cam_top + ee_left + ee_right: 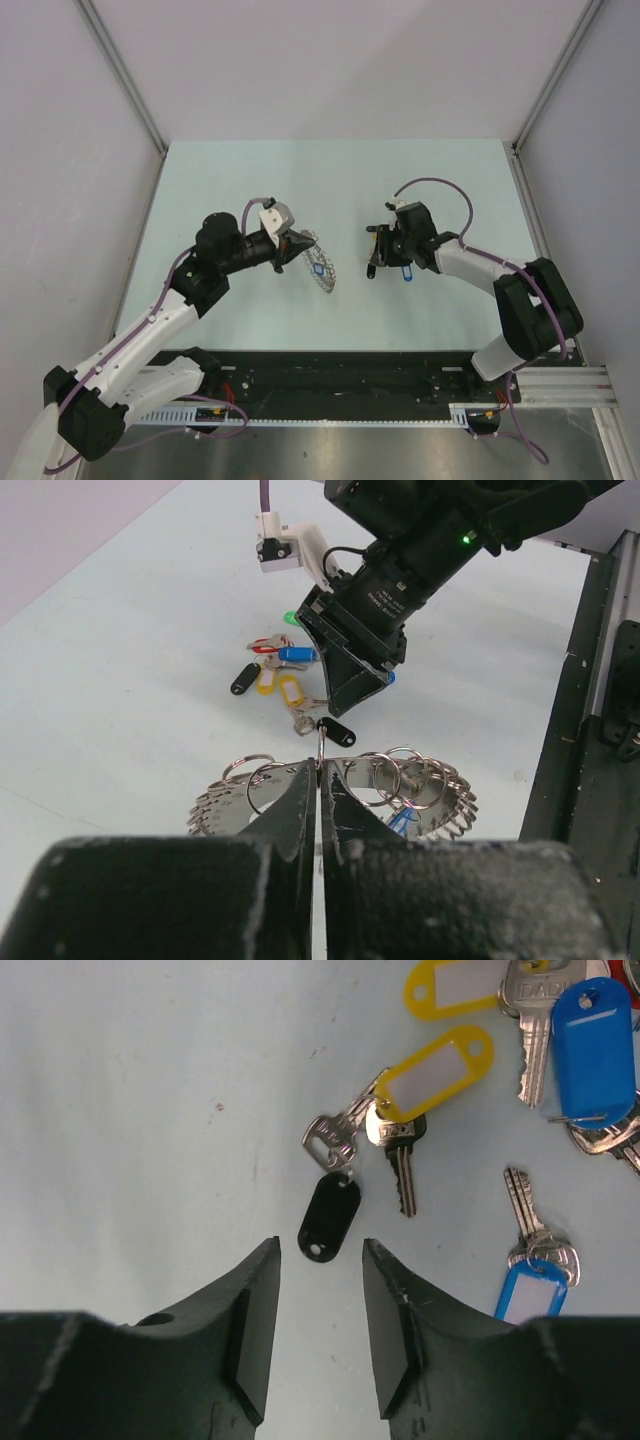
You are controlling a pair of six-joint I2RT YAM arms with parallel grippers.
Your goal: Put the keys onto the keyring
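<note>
Left gripper [320, 772] pinched shut on keyring [450, 805]; right gripper [320, 1248], fingers [250, 1330] parted about black-tagged key [330, 1215], whose flat tag might have skidded away on closing.

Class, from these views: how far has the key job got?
Done: the keyring already seems to carry a fan of keys. In hand: the left fingers are shut on its wire; the right fingers stand open just short of the black tag. Left: loose keys with yellow tags and blue tags lie on the table.

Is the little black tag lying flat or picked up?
Lying flat: the black tag rests on the table, near the right gripper, untouched.
</note>
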